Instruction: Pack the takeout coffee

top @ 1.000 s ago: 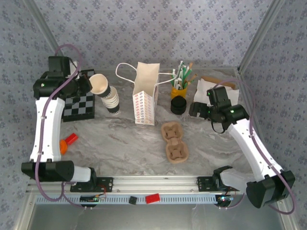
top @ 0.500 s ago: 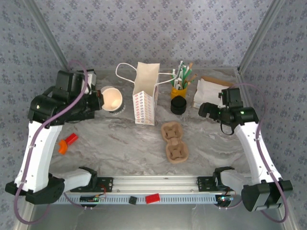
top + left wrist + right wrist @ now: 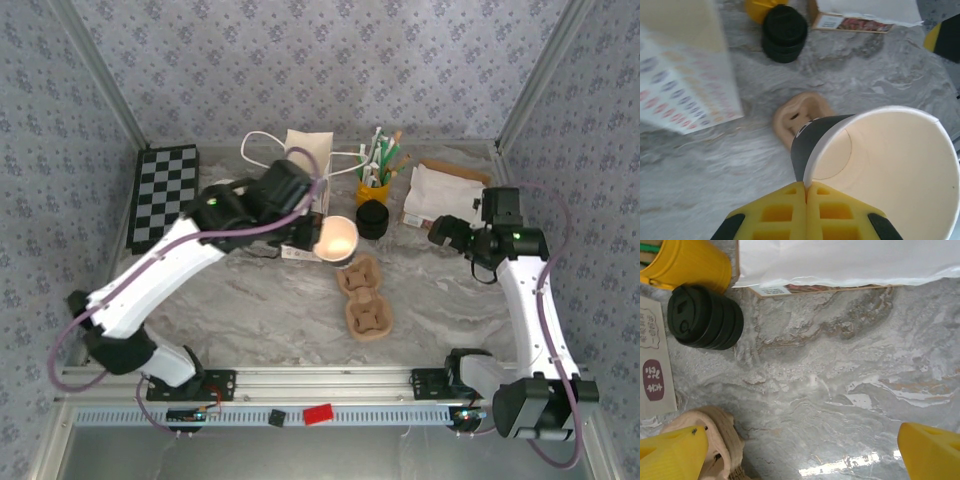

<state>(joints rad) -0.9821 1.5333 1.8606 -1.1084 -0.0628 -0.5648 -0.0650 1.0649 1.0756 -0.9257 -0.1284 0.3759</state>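
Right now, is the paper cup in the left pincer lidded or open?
Open: no lid, the cup shows its bare cream inside and bottom.

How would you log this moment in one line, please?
left gripper: shut on paper cup | paper cup: lidless, near pulp carrier | right gripper: open, empty

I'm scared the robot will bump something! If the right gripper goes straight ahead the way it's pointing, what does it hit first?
Probably just the bare marble table. The open right gripper points down at it, with the black lids off to one side. Depth is hard to judge.
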